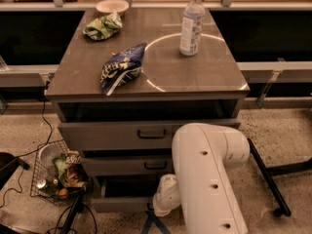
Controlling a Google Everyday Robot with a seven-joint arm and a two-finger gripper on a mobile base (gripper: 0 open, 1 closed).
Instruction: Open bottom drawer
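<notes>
The bottom drawer [117,204] is the lowest of three grey-brown fronts on the cabinet. It stands pulled out a little, with a dark gap showing its inside above the front. Its handle is hidden behind my arm. The middle drawer [122,165] and the top drawer [107,134] each show a small dark handle. My gripper [160,209] is low down at the bottom drawer's front, right of centre, behind my white wrist and largely hidden by it.
My bulky white arm [209,179] covers the cabinet's lower right. On top lie a blue chip bag [122,67], a green bag [101,26], a white bowl [112,6] and a standing water bottle [191,24]. A wire basket of rubbish [58,177] stands at the lower left. Dark stand legs [265,179] are on the right.
</notes>
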